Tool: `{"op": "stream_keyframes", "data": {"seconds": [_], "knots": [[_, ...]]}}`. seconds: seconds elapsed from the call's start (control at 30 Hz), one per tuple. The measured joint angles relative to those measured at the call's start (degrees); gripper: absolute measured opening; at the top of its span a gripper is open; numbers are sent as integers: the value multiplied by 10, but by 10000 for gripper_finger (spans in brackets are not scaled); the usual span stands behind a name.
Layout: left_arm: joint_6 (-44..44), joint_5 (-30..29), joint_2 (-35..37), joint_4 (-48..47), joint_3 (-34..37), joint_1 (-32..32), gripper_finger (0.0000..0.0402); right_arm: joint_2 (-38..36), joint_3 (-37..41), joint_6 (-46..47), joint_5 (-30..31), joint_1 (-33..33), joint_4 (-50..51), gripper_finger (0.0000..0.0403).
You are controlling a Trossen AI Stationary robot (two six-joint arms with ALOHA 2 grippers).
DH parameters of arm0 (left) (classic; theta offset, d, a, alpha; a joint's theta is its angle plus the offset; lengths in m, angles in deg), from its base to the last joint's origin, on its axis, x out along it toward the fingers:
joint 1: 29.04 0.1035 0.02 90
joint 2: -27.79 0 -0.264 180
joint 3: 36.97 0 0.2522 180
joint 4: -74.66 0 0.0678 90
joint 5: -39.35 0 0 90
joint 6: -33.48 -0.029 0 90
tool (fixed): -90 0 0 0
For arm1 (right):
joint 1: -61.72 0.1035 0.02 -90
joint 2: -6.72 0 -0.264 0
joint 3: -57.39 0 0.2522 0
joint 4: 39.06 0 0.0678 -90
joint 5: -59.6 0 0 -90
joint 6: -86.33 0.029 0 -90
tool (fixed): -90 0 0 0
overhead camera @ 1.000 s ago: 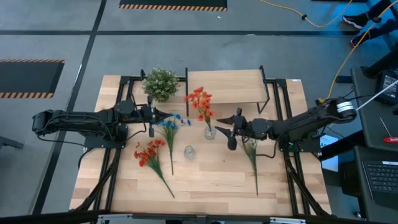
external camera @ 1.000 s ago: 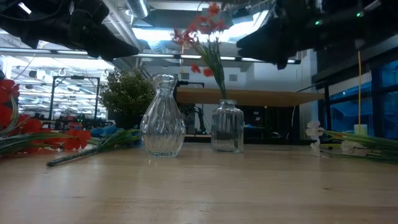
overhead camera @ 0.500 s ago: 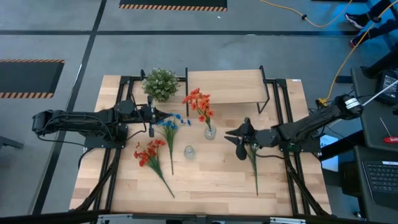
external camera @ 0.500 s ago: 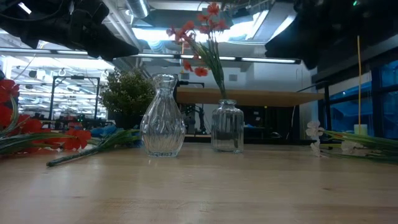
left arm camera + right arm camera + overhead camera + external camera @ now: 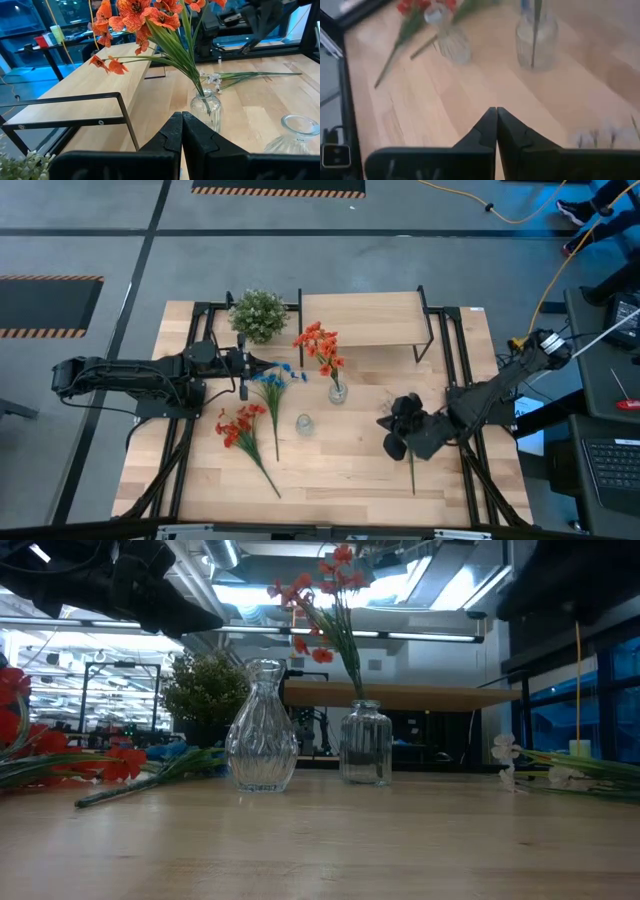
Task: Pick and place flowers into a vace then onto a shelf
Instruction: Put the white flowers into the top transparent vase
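Observation:
Red-orange flowers (image 5: 320,346) stand with their stems in a clear vase (image 5: 337,391) in front of the shelf (image 5: 365,318). An empty ribbed vase (image 5: 304,423) stands nearer. A blue spray (image 5: 275,384) and a second red-orange spray (image 5: 242,430) lie flat on the table's left half. A pale white-green spray (image 5: 411,465) lies on the right half. My right gripper (image 5: 390,428) hovers shut above that spray's head, holding nothing. My left gripper (image 5: 255,364) waits shut above the blue spray.
A bushy potted plant (image 5: 259,313) stands at the far left beside the shelf. The shelf's black legs (image 5: 428,340) and black rails (image 5: 465,450) run along both table sides. Bare wood lies near the table's front edge (image 5: 330,480).
My right gripper has drawn away from the flowers in the clear vase toward the table's near right, sunk a little, rolled and tipped, and shut empty. The spray in the vase has swayed slightly to the left and stays in the vase.

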Motion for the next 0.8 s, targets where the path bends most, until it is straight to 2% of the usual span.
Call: {"op": "stream_keyframes", "data": {"seconds": [0.23, 0.4, 0.6, 0.8], "knots": [[25, 0, 0, -1, 0, 0, 4, 80, -98, 171, -7, 58, 175, 6], [42, 0, 0, -15, 0, 0, 4, 127, -140, 315, -53, 93, 294, 2], [42, 0, 0, -21, 0, 0, 4, 148, -138, 424, -100, 120, 299, 16], [41, 0, 0, -21, 0, 0, 4, 153, -138, 451, -106, 122, 299, 42]]}}
